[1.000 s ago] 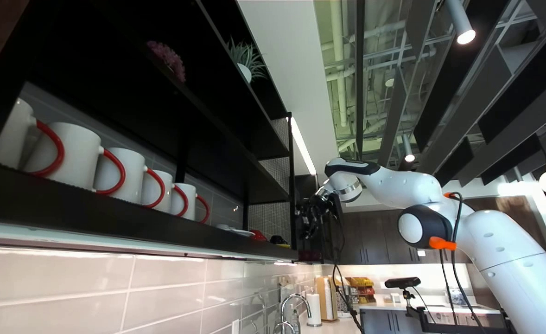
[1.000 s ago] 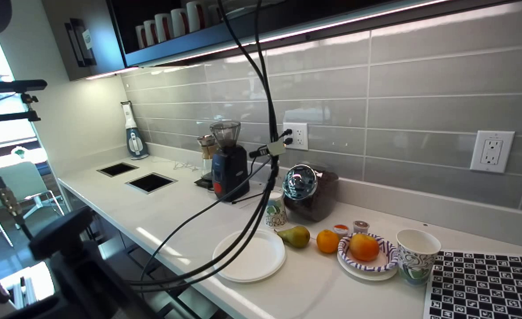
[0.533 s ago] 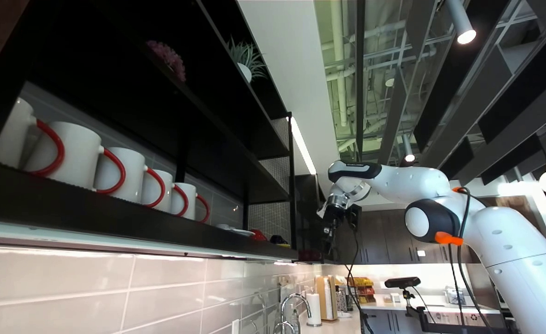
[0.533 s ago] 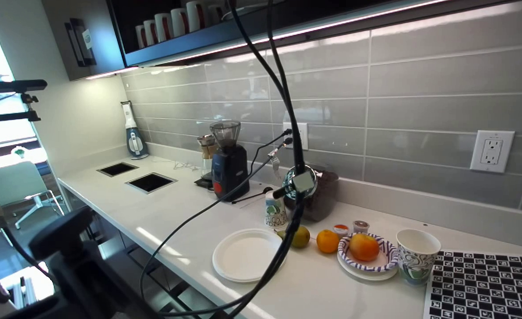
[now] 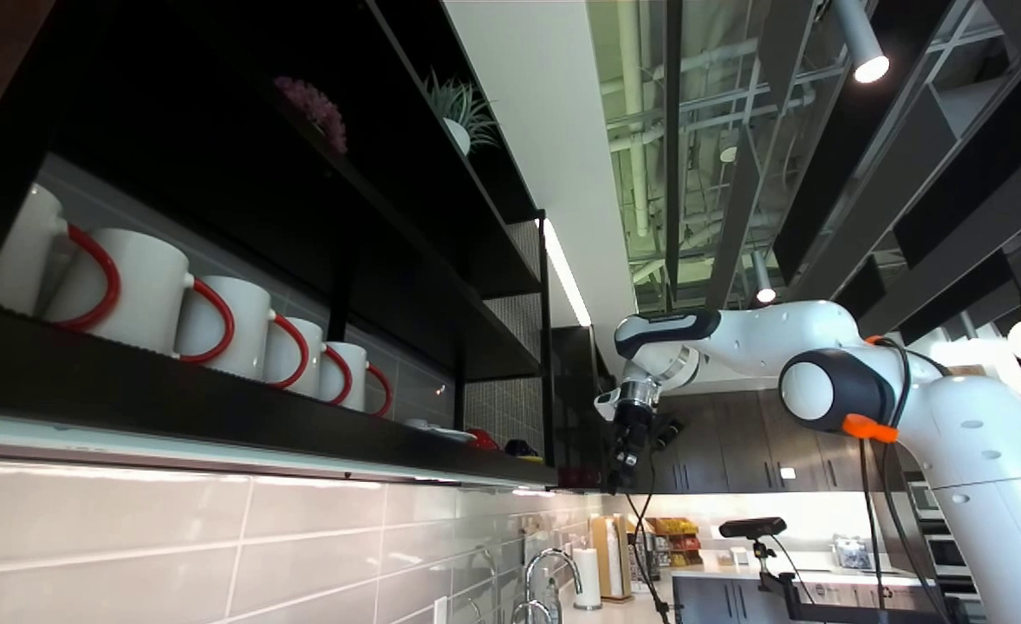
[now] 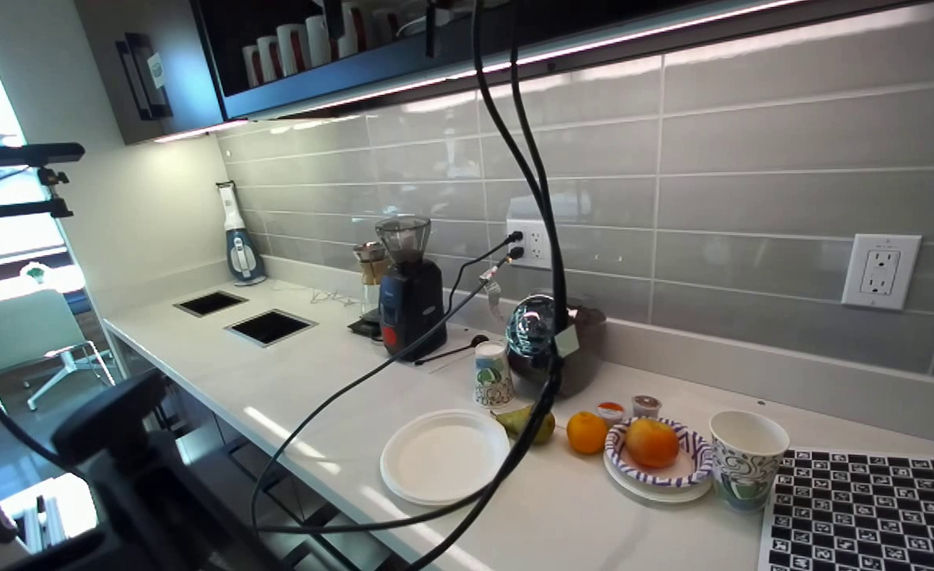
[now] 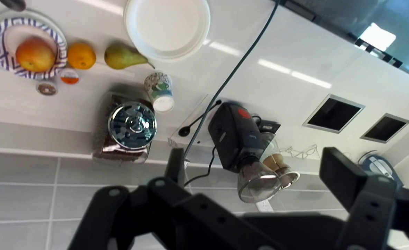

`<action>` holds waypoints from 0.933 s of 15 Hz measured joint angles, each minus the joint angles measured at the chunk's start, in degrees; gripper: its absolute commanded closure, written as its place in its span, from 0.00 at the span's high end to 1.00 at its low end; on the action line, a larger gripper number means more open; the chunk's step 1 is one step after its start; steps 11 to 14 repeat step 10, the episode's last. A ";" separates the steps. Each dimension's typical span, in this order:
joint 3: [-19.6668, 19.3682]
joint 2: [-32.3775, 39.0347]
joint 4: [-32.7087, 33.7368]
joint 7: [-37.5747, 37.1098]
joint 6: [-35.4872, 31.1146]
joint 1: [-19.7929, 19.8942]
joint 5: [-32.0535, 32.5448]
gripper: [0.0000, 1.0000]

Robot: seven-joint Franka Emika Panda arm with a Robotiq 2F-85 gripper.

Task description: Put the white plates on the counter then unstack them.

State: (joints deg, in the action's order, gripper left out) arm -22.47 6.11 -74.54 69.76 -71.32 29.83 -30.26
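White plate (image 6: 445, 457) lies well below the hand (image 7: 255, 166).

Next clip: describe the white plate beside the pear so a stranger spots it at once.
Find the long white counter along the tiled wall, then the black coffee grinder on it. Nearer the counter's front edge, beside a green pear, lies the round white plate. Its bare face sets it apart from the other white plate, which sits under a purple-patterned dish holding fruit.
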 measured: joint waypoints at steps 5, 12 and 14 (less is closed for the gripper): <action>0.23 -0.62 -5.88 1.66 -6.62 -0.40 -4.50 1.00; 0.20 -0.69 -5.37 1.65 -6.55 -0.40 -4.50 1.00; 0.20 -0.69 -5.37 1.65 -6.55 -0.40 -4.50 1.00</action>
